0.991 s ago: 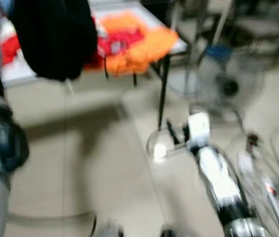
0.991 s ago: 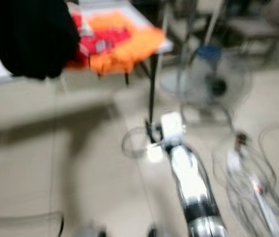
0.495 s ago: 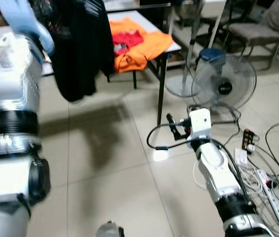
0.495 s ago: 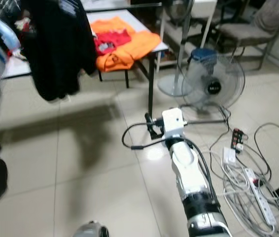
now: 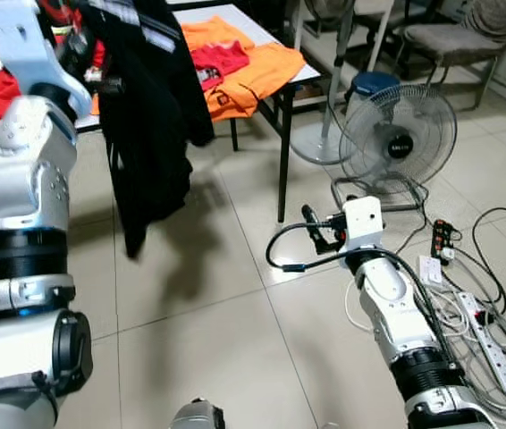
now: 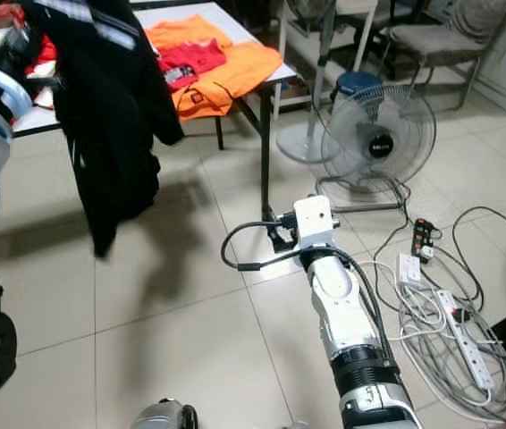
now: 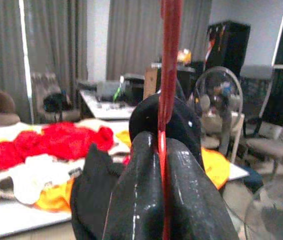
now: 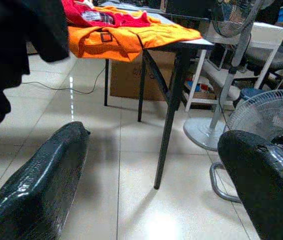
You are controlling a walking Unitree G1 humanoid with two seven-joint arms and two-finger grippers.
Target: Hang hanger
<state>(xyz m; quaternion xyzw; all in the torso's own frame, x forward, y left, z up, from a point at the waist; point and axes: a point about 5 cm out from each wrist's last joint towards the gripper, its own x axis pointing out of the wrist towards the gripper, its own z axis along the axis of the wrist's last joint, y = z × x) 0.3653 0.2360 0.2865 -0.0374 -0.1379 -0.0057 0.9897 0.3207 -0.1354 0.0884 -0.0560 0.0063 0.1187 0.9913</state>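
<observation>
While my left gripper pinches the red hanger carrying a black garment beside the table's edge, my right gripper gapes wide.

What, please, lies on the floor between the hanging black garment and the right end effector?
Bare tile floor, in the eye views, separates the black garment from the right end effector; a table leg stands just behind that line.

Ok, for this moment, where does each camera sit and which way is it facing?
Left and right eye views: head, looking down at the floor; both arms, black garment, fan.
Left wrist view: along shut fingers pinching the red hanger, toward the table.
Right wrist view: along open fingers, toward table and fan.
All views share the orange clothes.
</observation>
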